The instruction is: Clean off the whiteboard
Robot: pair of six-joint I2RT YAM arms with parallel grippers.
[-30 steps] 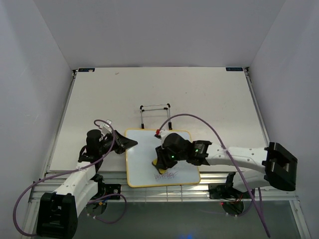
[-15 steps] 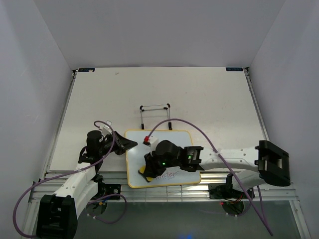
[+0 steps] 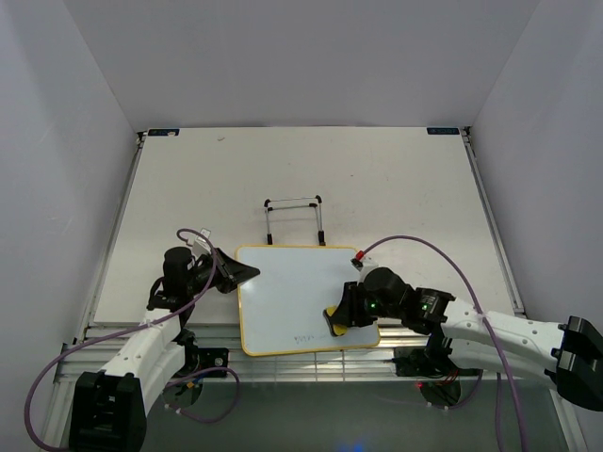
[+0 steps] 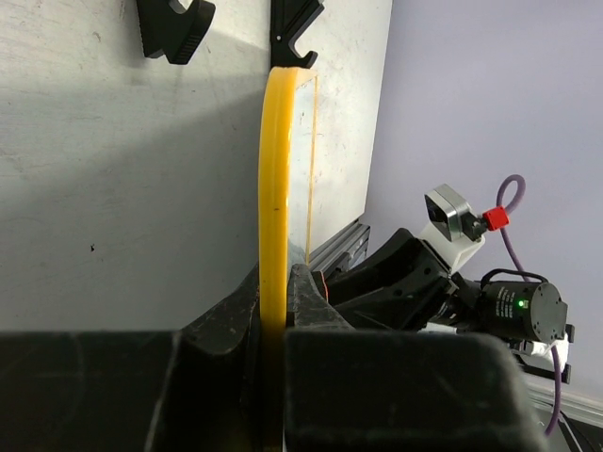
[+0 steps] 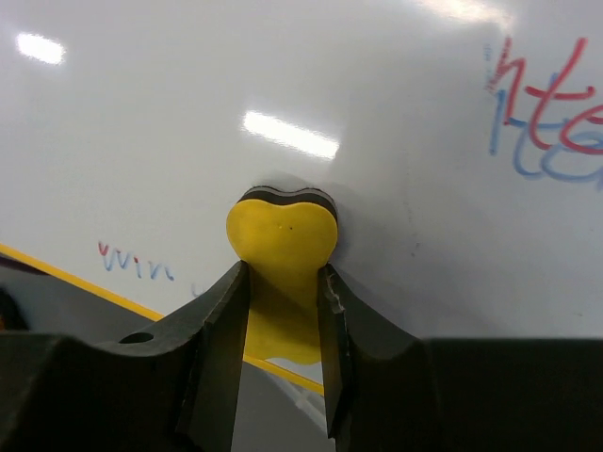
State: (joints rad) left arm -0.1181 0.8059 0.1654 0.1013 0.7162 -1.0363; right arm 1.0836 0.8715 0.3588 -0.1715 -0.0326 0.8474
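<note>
Right claw [image 3: 336,318] pinches the eraser [image 5: 281,231] on the whiteboard's [image 3: 292,287] near right corner; left claw [image 3: 247,273] clamps its left frame [image 4: 273,169]. Held up at a tilt, it seems light, stiff and slick, best held by that edge. Just beyond is the stand [image 3: 294,217].

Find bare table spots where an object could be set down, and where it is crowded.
Bare: the table beyond the wire stand, and right of the whiteboard. Crowded: the near edge, where the left gripper clamps that board and the right gripper holds the eraser.
</note>
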